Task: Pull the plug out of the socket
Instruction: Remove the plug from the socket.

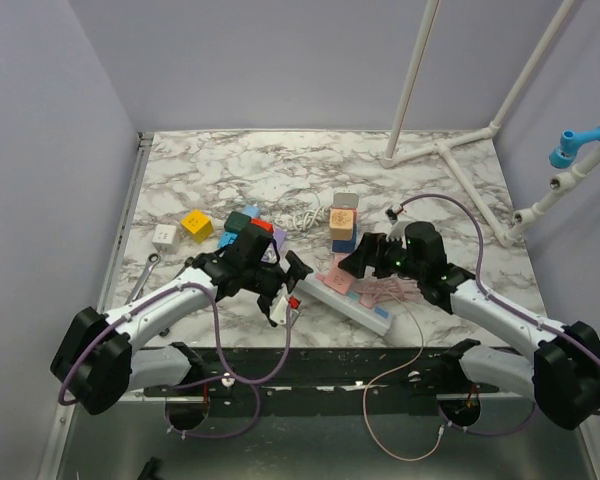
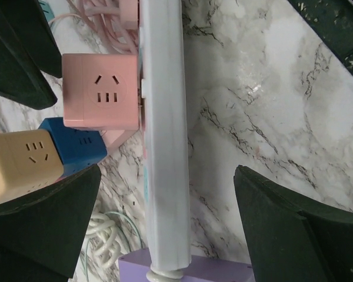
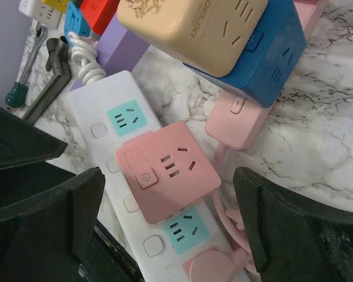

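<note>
The left arm's fingers [image 2: 41, 229] are spread wide and hold nothing. The long white plastic power strip [image 2: 165, 147] runs lengthwise through the gap between them, and neither finger touches it. The right arm's fingers [image 3: 300, 229] are also spread wide with nothing in them. They stand on either side of the pink cube-shaped plug adapter [image 3: 167, 170], apart from it.

That pink adapter is seated in the strip, between two teal socket faces, with its own outlets facing up. A flat round pink plug [image 3: 212, 267] sits in the strip just beyond it, and loops of pink cable [image 1: 385, 290] lie beside it on the desk.

In the overhead view the strip lies slantwise near the front edge of the grey-veined white marble desk [image 1: 230, 170], between the two arms. Just behind it a beige cube socket [image 3: 188, 29] is stacked on a blue cube socket [image 3: 270, 64]. A lilac block [image 2: 194, 270] lies at the strip's far end. Further left are a yellow cube [image 1: 196, 224], a white cube [image 1: 164, 236] and a metal wrench [image 1: 150, 268].
</note>
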{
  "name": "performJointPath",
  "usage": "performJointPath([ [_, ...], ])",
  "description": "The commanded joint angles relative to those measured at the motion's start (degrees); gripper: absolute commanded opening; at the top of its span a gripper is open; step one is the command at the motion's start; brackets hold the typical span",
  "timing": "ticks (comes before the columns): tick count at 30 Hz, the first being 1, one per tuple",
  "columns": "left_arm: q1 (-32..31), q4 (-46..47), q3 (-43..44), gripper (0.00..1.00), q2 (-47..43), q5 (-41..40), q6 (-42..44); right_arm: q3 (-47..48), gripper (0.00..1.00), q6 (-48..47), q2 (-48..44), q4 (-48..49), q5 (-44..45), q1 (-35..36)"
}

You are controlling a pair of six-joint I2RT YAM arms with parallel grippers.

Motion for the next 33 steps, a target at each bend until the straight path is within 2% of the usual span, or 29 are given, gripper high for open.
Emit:
performJointPath([
  [1,-2.8,9.9,-3.4,0.99,3.6,-5.2,2.9,-0.8,1.0,-0.8,1.9,3.3,1.8,0.8],
  [11,-4.6,37.2,-11.4,0.99,12.3,-12.9,2.1,-2.3,1.0,-0.3,5.6,8.2,1.5,2.0],
  [14,-4.7,40.6,-11.4,0.99,14.6,-14.5,1.7,-2.7,1.0,0.4,7.6,10.7,0.5,2.8],
  [18,-4.7,45.8,-12.3,0.94,16.4,-15.4,1.8,-3.1,1.0,1.4,10.2,13.3,-0.2,3.9],
  [21,-5.0,48.3,-12.5,0.84,17.6,-16.9,1.5,-4.0,1.0,2.2,11.1,14.8,-0.6,4.5],
  [22,-5.1,48.9,-12.4,0.78,18.0,-17.6,1.2,-4.3,1.0,2.5,11.2,15.2,-0.7,4.6],
  [25,-5.3,51.4,-12.6,0.55,19.1,-19.1,0.6,-5.8,0.99,3.5,10.8,16.6,-0.9,4.9],
  [26,-5.3,52.3,-12.6,0.44,19.5,-19.5,0.4,-6.3,0.97,4.0,10.5,17.2,-0.9,4.9],
  [28,-5.7,54.2,-13.0,0.28,19.7,-19.9,0.0,-7.0,0.92,4.6,9.9,18.3,-1.0,4.9],
  [30,-6.0,55.8,-13.6,0.17,19.7,-20.3,-0.4,-7.2,0.86,4.8,9.4,18.8,-1.1,5.0],
  [33,-6.5,56.3,-13.8,0.07,19.2,-21.0,-1.1,-7.4,0.73,5.0,8.9,19.9,-1.2,4.9],
])
